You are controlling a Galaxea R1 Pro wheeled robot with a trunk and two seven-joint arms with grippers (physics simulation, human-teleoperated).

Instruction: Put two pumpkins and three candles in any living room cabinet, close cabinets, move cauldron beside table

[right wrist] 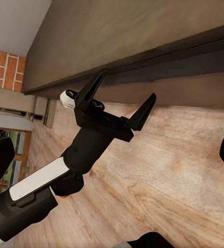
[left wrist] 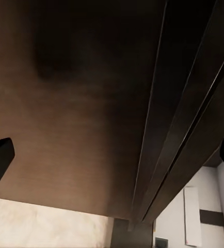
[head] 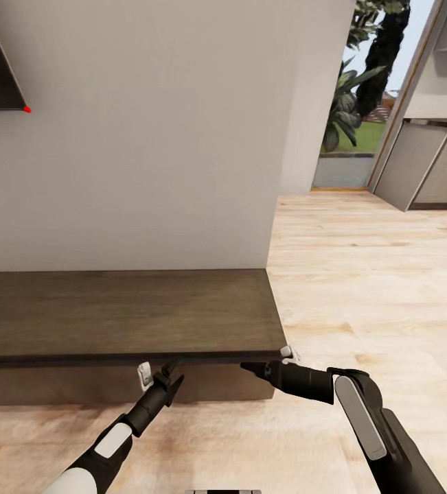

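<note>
While both arms reach low, the cabinet (head: pixel 127 315) runs along the wall. Left gripper (head: pixel 169 376) sits at the front edge under the top, jaws spread wide. Right gripper (head: pixel 250 368) points at the same edge; its jaws are spread wide too.

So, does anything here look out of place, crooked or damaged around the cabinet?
Nothing stands out. The dark brown cabinet sits flush against the wall, its top bare and level, with no spill or damage visible. The left hand and the right hand are both at its front edge, under the overhanging top. The left hand's fingers are spread open.
</note>
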